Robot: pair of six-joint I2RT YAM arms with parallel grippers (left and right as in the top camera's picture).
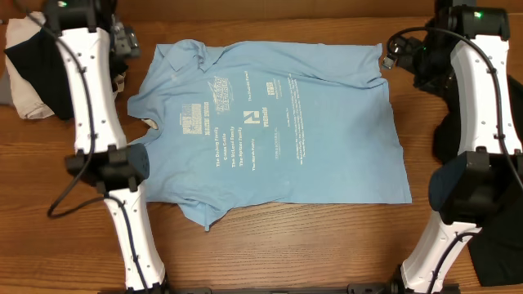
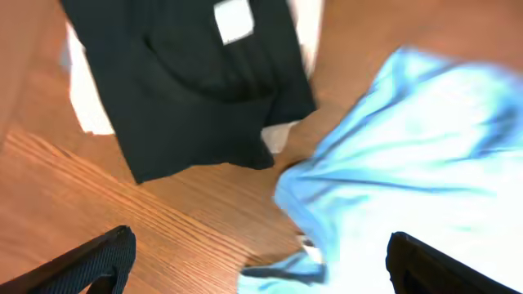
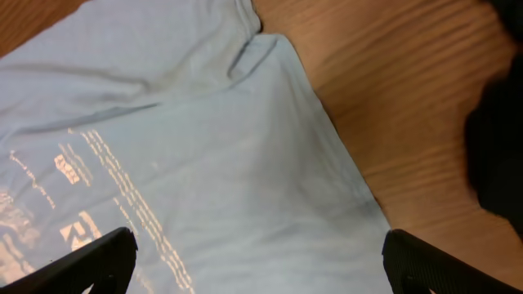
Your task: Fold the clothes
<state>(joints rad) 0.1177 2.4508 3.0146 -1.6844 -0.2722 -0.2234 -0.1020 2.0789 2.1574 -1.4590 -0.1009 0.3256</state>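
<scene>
The overhead camera looks straight down on the table (image 1: 270, 253), from far enough to hold the whole light blue T-shirt (image 1: 270, 131) and both arms. The left wrist camera moves high over the shirt's far-left sleeve and a black garment (image 2: 196, 90). The right wrist camera hangs close over the shirt's far-right corner. Both patches also show in the overhead view.

Blue T-shirt (image 1: 278, 122) on wooden table (image 1: 286, 245)
</scene>
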